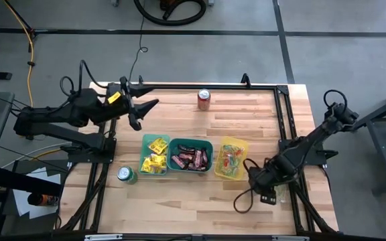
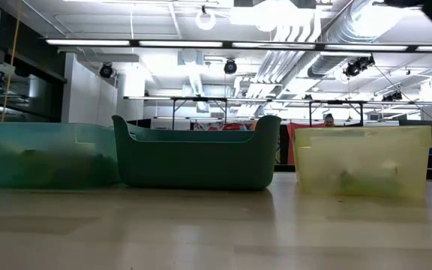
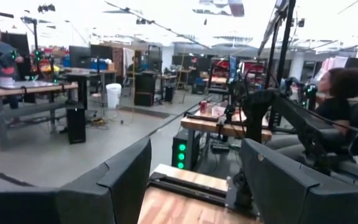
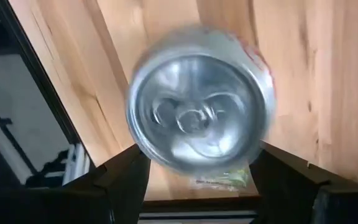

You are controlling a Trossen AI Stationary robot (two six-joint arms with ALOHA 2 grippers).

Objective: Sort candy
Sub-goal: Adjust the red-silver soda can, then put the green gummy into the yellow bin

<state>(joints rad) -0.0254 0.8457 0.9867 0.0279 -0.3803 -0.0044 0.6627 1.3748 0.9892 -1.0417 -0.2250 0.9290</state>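
Three bins sit side by side mid-table. The clear teal bin (image 1: 154,155) holds yellow candy packets, the dark teal bin (image 1: 190,155) holds brown-red bars, and the yellow bin (image 1: 232,158) holds small green and red wrappers. My right gripper (image 1: 254,179) hangs just right of the yellow bin, near the table's right rail. In its wrist view a silver-topped can (image 4: 201,99) sits between its fingers. My left gripper (image 1: 147,112) is open over the table's far left part, touching nothing, and in its wrist view (image 3: 194,180) it faces the room. My right gripper comes at the can from above, pointing down, with one finger (image 4: 120,180) and the other (image 4: 288,183) on opposite sides of the can's wall (image 4: 143,152) below the top rim. The can's own top hides the contact points and its base.
A red can (image 1: 204,98) stands near the table's far edge and a green can (image 1: 126,175) stands near-left of the bins. Black frame rails (image 1: 283,114) run along the table's sides. Bare wood lies on the near side of the bins. People sit in the room beyond the table.
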